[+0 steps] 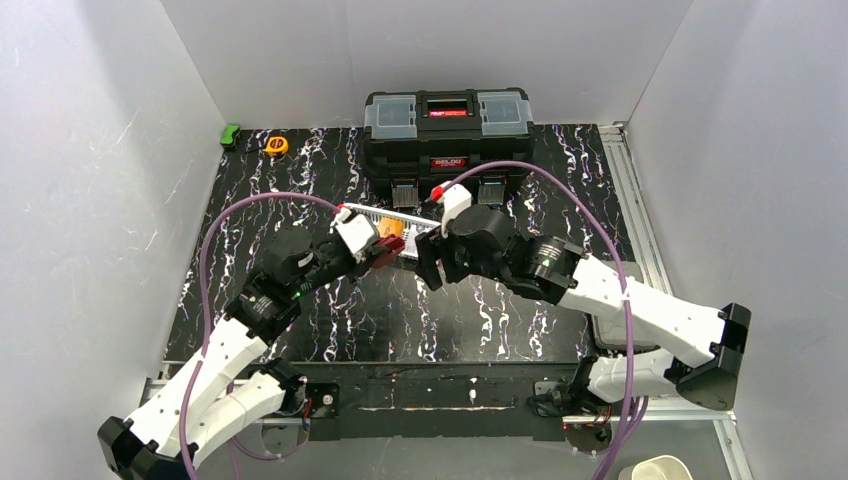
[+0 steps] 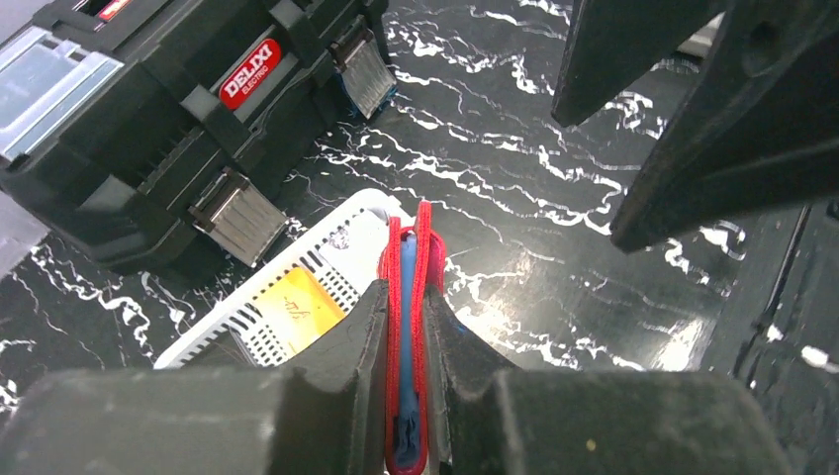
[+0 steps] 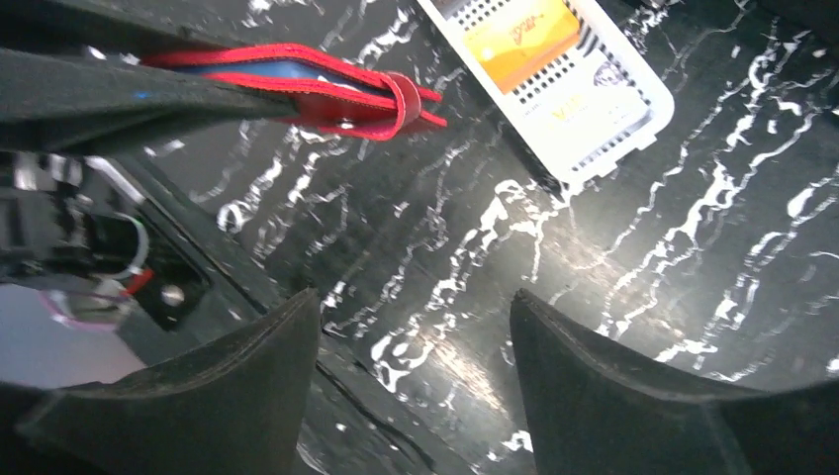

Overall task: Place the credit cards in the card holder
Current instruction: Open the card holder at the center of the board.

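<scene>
My left gripper is shut on the red card holder and holds it edge-on above the table. A light blue card sits between its red flaps. The holder also shows in the right wrist view with its snap tab at the end. An orange card lies in the white mesh basket; it also shows in the right wrist view. My right gripper is open and empty, just right of the holder, also seen from above. A dark card is partly in view in the basket.
A big black toolbox stands at the back, right behind the basket. A yellow tape measure and a green object lie at the back left. White walls close in on three sides.
</scene>
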Controlling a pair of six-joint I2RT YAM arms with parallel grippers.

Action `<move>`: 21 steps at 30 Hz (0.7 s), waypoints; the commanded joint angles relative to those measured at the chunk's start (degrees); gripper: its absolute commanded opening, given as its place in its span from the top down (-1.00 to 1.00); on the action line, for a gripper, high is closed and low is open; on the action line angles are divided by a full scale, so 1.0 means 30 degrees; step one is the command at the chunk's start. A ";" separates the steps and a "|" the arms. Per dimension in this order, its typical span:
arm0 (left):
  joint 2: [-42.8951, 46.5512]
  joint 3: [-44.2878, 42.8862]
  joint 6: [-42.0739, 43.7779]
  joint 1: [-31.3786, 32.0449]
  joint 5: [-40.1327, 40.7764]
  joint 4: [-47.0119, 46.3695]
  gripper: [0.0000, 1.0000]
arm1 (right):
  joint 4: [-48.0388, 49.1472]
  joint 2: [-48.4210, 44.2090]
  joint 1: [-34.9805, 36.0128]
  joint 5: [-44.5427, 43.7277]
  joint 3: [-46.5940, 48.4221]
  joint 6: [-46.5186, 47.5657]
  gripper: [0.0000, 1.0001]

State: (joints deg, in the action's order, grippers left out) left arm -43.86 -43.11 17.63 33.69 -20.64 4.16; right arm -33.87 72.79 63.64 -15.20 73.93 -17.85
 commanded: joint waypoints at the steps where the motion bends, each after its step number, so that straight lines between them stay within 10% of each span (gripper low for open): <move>1: 0.0846 0.0229 -0.3117 -0.0098 0.1168 -0.1573 1.00 | 0.4741 -0.1336 -0.0850 0.2058 -0.1455 -0.4568 -0.61; 7: 0.0378 0.0242 -0.3746 -0.0099 0.2998 -0.4008 1.00 | 0.6557 -0.0291 -0.3872 0.6573 -0.1592 -0.8002 -0.62; 21: -0.0294 0.0247 -0.3573 0.0121 0.3116 -0.5376 1.00 | 0.8632 0.1695 -0.3964 0.5521 -0.0673 -1.0977 -0.23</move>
State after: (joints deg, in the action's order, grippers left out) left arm -46.52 -42.59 6.96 33.71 -11.35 -8.73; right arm -12.64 77.73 51.59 1.56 69.12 -48.34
